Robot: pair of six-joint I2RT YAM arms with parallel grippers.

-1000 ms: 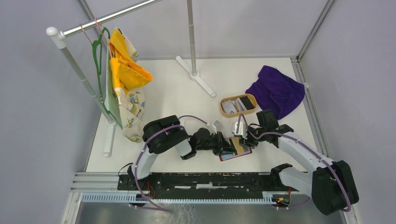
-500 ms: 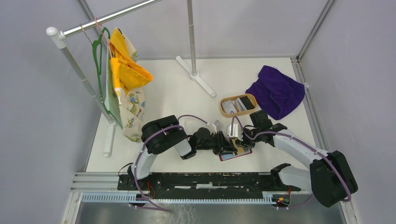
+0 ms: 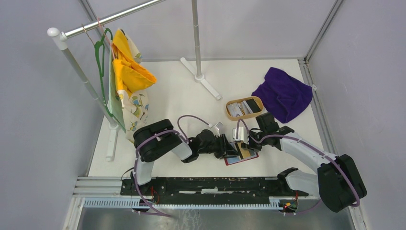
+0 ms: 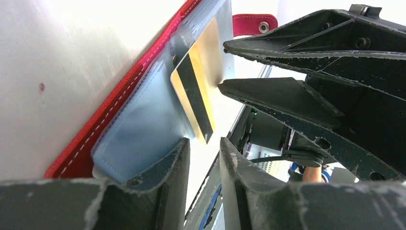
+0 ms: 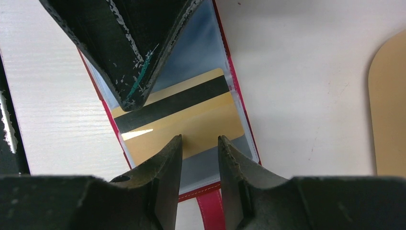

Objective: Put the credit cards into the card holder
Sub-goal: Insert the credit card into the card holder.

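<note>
Here, two pincers meet over one card holder (image 4: 134, 129), which lies open on the table (image 5: 311, 72) right under both sets of tips. One gold card (image 5: 206, 115) with a black stripe sits partly tucked under the holder's clear pocket. The right pincer (image 5: 200, 139) has its jaws a little apart with nothing between them, the tips poised at the card's edge. The left pincer (image 4: 203, 141) comes in from the opposite side, jaws narrowly spread and also holding nothing, with one finger resting on the pocket. Little room is left between the two pincers. Beside the right pincer, bare table runs to the edge of one tan tray (image 5: 390, 110). At least two more cards (image 3: 244, 108) lie in it. One purple cloth (image 3: 283, 97) lies just beyond the tray. The holder is red with white stitching along its border, and its snap tab (image 4: 253, 23) sticks out past the right pincer's fingers.
</note>
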